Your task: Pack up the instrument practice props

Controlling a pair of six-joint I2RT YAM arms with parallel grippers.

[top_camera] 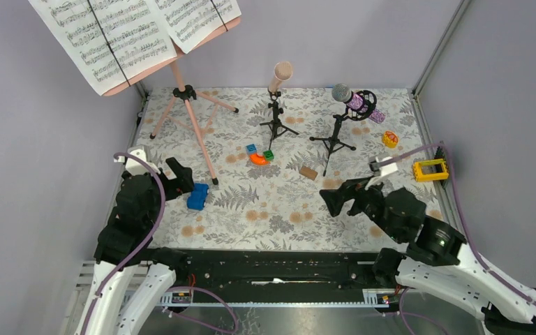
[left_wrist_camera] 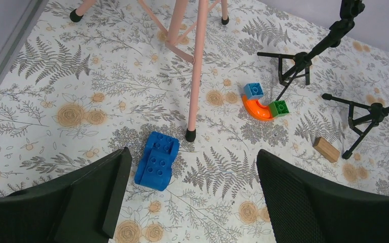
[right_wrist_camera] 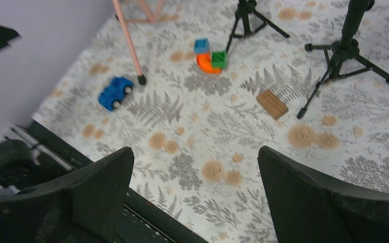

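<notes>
While neither arm holds anything, the left gripper (left_wrist_camera: pixel 193 156) hangs well above the counter (left_wrist_camera: pixel 40 116) with its fingers spread wide. It frames the blue toy car (left_wrist_camera: pixel 157 161) and the capped foot of one pink tripod leg (left_wrist_camera: pixel 195 76) just beyond it. That reads as a ready pose rather than a grasp, aimed more at the leg than at the car, which is no part of the job. The right gripper (right_wrist_camera: pixel 195 151) is likewise spread and empty, facing across the floral counter toward a wooden block (right_wrist_camera: pixel 272 104). Farther out, an orange curved block (top_camera: pixel 257 159) carrying a blue and a green brick lies between the tripod leg and the first black stand (top_camera: pixel 275 122). This stand clips the pink microphone (top_camera: pixel 280 73) tilted upward, as for a singer. Beside it a second black stand (top_camera: pixel 333 139) carries the purple glitter microphone (top_camera: pixel 352 101) at a flatter angle. At the back left the sheet-music rack (top_camera: pixel 179 73) leans back on its tripod so the sheet-music pages (top_camera: pixel 112 35) rest against it; the dark lines across them are probably retaining wires. The rack's top runs out of the overhead view, both wrist views crop the microphone heads, and the right wrist view is soft. No box or bag for packing shows anywhere, so where things should go cannot be told.
</notes>
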